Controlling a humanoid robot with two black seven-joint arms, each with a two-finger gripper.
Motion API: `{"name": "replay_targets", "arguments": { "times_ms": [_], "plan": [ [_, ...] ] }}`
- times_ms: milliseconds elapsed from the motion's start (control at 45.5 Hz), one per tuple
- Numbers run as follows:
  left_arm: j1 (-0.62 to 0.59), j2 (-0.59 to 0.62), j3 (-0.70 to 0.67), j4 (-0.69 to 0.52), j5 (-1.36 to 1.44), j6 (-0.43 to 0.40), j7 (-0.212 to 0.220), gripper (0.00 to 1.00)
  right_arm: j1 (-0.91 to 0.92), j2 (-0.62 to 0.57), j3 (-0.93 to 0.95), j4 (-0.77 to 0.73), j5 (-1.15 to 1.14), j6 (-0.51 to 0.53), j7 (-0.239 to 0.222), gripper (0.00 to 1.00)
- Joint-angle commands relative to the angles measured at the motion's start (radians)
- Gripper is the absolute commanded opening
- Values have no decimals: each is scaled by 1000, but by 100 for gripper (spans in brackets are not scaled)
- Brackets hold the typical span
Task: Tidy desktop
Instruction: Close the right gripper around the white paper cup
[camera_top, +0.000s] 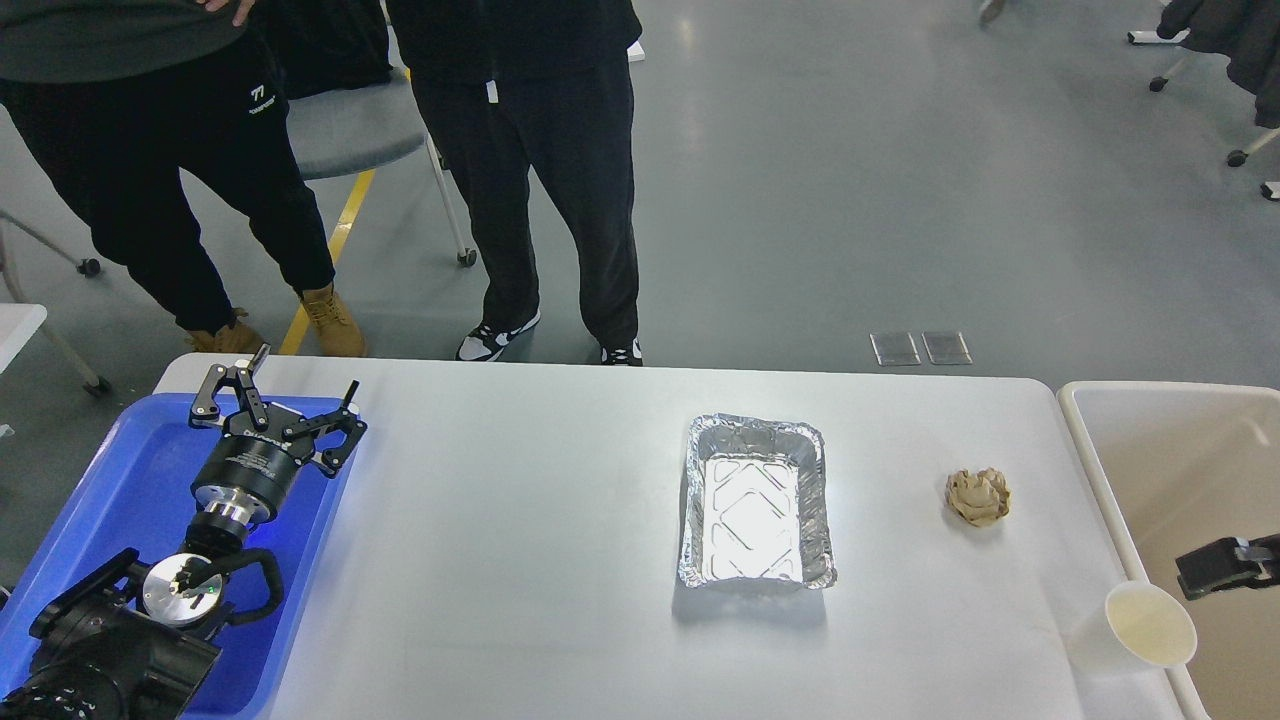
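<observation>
Layout: the white surface (520, 520) runs across the lower part of the head view, flanked by a blue tray (90, 500) at its left end and a beige bin (1180, 480) at its right. The placement reads as a sorting setup: reusable items probably go left, rubbish right (my inference only).

Loose items on the surface: a foil tray (757, 503), empty, right of centre; a crumpled brown paper ball (978, 496) between it and the bin; a white paper cup (1148, 623), upright, at the near right corner, just beside the bin wall.

Left pincer (283, 395): hovers above the far part of the blue tray, fingers spread wide, nothing between them, no contact with any object visible.

Right pincer (1225, 565): only a dark tip enters from the right edge, over the bin and near the cup. Cannot tell whether its fingers are apart or together, or whether it holds anything.

Judgement: all three items remain on the surface, so tidying is far from finished. The cup lies closest to the right arm.
</observation>
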Motion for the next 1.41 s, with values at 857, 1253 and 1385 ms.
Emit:
{"name": "replay_targets", "arguments": {
  "times_ms": [857, 1253, 1385],
  "plan": [
    [0, 0, 2, 0, 0, 0, 0, 100, -346, 67, 218, -153, 58, -111, 3, 100],
    [0, 0, 0, 0, 0, 0, 0, 100, -389, 90, 212, -187, 67, -153, 29, 47],
    [0, -1, 2, 0, 0, 0, 0, 100, -387, 86, 206, -190, 65, -148, 35, 11]
  ]
}}
